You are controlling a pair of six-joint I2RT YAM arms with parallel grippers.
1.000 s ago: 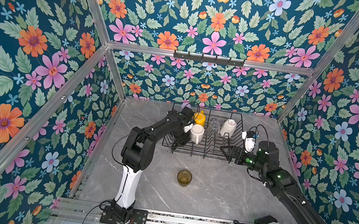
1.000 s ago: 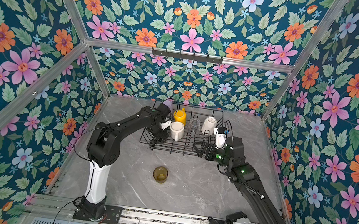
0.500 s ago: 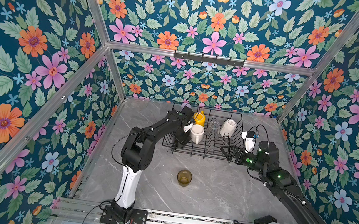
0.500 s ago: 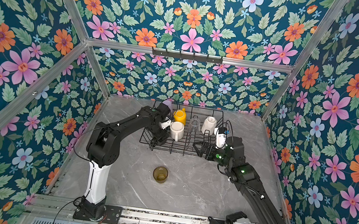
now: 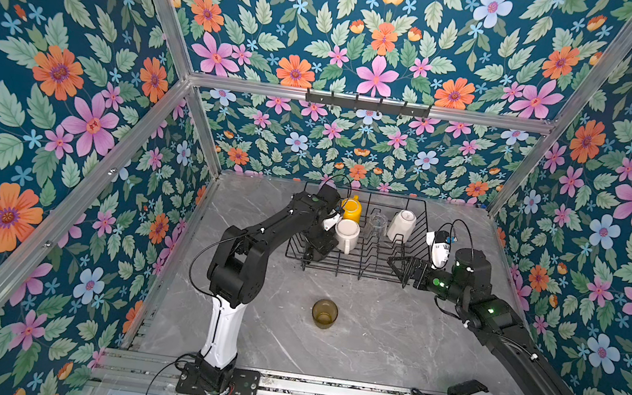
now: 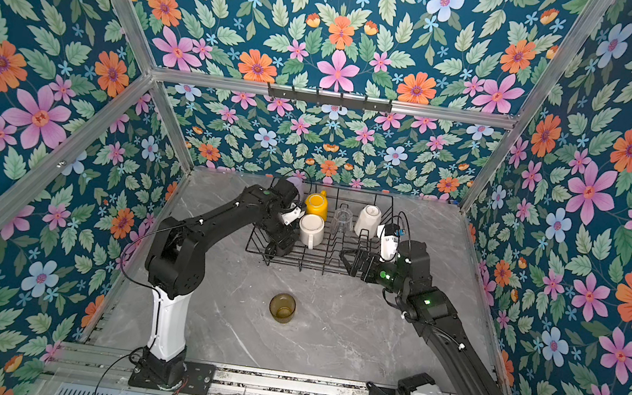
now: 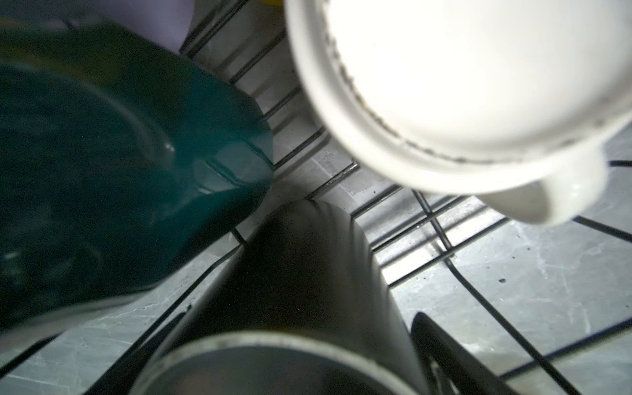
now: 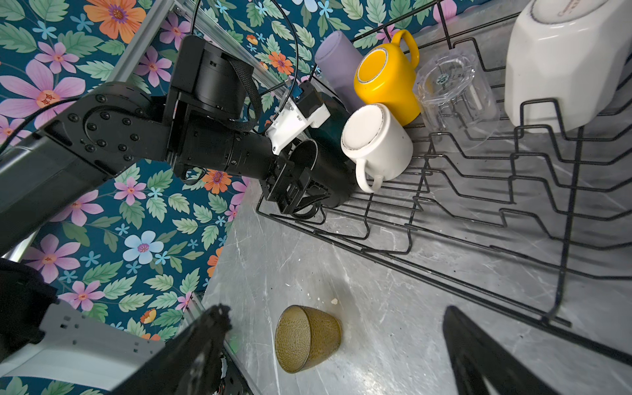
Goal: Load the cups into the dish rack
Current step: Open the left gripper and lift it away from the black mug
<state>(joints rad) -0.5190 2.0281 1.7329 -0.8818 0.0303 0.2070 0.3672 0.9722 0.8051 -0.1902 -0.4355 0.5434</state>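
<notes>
Left gripper (image 8: 302,193) low in dish rack (image 5: 377,257), jaws spread astride black mug (image 8: 325,171); right gripper (image 5: 401,267) spread, empty, at rack's corner. Marbled table (image 5: 369,340), floral walls (image 5: 69,88).

Seven cups (image 5: 346,232) crowd the black wire dish rack (image 5: 375,257), mostly upside down. The amber glass (image 5: 324,313) stands upright outside it.

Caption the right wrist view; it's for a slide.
Left gripper open around the black mug in the dish rack; amber glass outside, on the table.
</notes>
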